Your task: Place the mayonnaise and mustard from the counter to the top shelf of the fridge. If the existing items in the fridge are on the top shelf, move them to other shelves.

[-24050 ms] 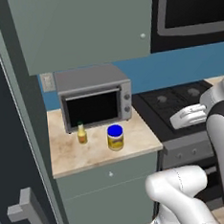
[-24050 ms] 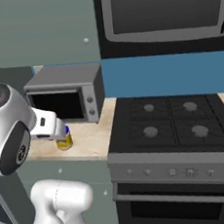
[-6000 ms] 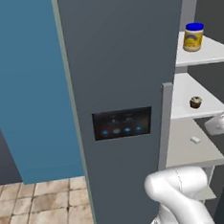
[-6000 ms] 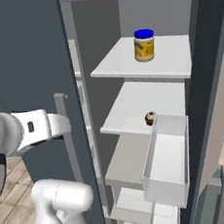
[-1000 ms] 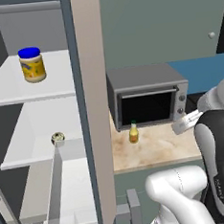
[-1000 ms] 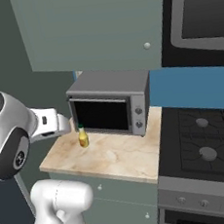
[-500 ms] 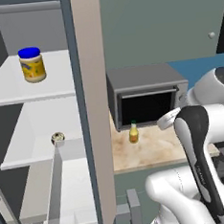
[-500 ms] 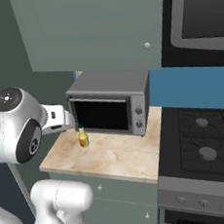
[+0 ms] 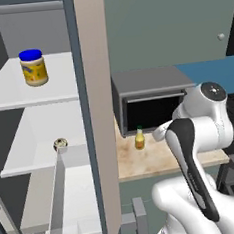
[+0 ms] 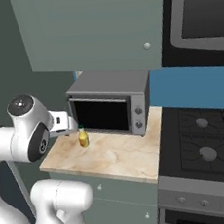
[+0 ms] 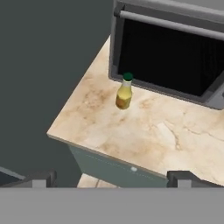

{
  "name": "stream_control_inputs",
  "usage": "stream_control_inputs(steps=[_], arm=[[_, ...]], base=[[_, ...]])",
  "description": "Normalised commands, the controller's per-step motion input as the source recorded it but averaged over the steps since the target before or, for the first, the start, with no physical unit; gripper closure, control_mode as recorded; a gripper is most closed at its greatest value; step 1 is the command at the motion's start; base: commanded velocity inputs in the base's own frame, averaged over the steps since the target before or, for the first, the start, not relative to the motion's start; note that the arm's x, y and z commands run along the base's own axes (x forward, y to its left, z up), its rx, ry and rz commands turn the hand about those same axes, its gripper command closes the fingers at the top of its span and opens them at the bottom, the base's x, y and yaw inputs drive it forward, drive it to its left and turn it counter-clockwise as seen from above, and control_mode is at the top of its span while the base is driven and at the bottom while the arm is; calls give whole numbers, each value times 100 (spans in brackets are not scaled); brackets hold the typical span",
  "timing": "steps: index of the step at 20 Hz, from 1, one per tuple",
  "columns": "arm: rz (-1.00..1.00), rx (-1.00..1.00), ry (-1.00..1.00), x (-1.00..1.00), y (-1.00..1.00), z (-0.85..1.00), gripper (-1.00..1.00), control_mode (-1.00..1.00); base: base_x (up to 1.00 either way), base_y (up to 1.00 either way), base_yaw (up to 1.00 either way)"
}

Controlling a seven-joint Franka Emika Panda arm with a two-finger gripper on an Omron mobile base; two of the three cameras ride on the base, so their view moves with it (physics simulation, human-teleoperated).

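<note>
We saw a beige marbled table [image 11: 148,131] carrying a grey oven [image 10: 110,102], beside the open fridge [image 9: 96,116]. The mustard [image 11: 124,92] stood upright before the oven door; the mayonnaise [image 9: 34,67] sat on the top shelf [image 9: 16,95]. Our end effector [image 11: 109,177] hovered above the table's front edge, tips spread wide, empty.

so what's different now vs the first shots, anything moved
The mayonnaise left the counter and now stands on the top shelf of the open fridge. The hand hangs open above the counter, holding nothing. The mustard stands where it was, before the toaster oven.
</note>
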Motion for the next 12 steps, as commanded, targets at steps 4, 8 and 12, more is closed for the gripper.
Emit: stream_control_inputs(steps=[4,8,12], arm=[[-3,2,6,28,4,-49,-100,-100],[-6,5,5,28,0,-41,-100,-100],[-8,2,0,39,0,-22,-100,-100]], base=[[0,0,0],[0,0,0],[0,0,0]])
